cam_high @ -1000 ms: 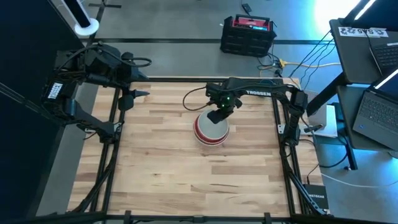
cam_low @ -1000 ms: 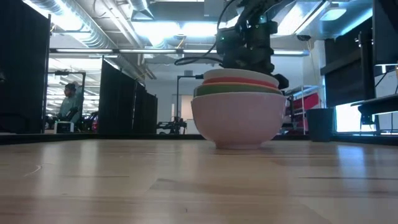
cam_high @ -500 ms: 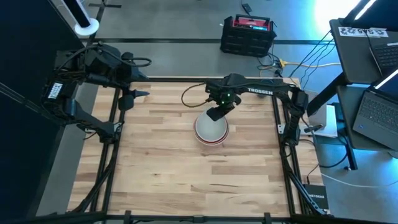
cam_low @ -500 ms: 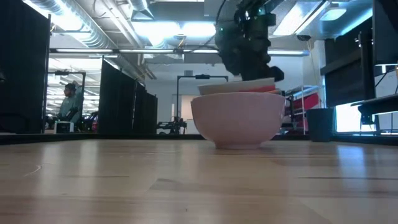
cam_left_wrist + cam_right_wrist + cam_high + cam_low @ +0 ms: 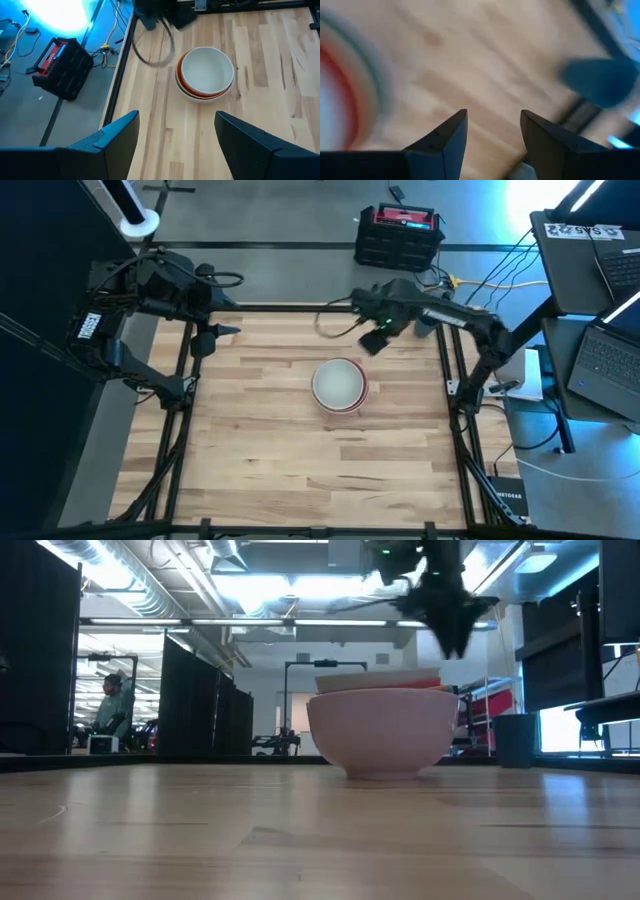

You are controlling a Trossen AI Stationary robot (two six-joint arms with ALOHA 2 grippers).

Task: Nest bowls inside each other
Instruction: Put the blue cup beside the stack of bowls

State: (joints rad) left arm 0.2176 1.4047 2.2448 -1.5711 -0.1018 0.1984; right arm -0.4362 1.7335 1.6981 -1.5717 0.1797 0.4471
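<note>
The bowls (image 5: 340, 385) stand nested in one stack on the table's middle, toward its far side. The stack rests on the base of its pale outer bowl (image 5: 383, 732). A white bowl (image 5: 207, 69) lies innermost, and a red-orange rim (image 5: 200, 94) shows around it. My right gripper (image 5: 378, 338) hangs open above the table, beyond the stack's far right side and clear of it; the right wrist view (image 5: 493, 131) shows nothing between its fingers. My left gripper (image 5: 172, 135) waits open, high over the far left corner (image 5: 205, 340).
A blurred dark blue shape (image 5: 600, 80) lies near the table's far right edge, close to my right gripper. Black frame rails (image 5: 185, 395) run along the table's sides. Bare wood (image 5: 320, 470) stretches from the stack to the near edge.
My right gripper has come off the stack's far rim, risen and gone toward the table's far right corner, tipping to point more steeply down. The inner bowls, whose rims stood well above the outer bowl, have sunk into it, so the stack is lower.
</note>
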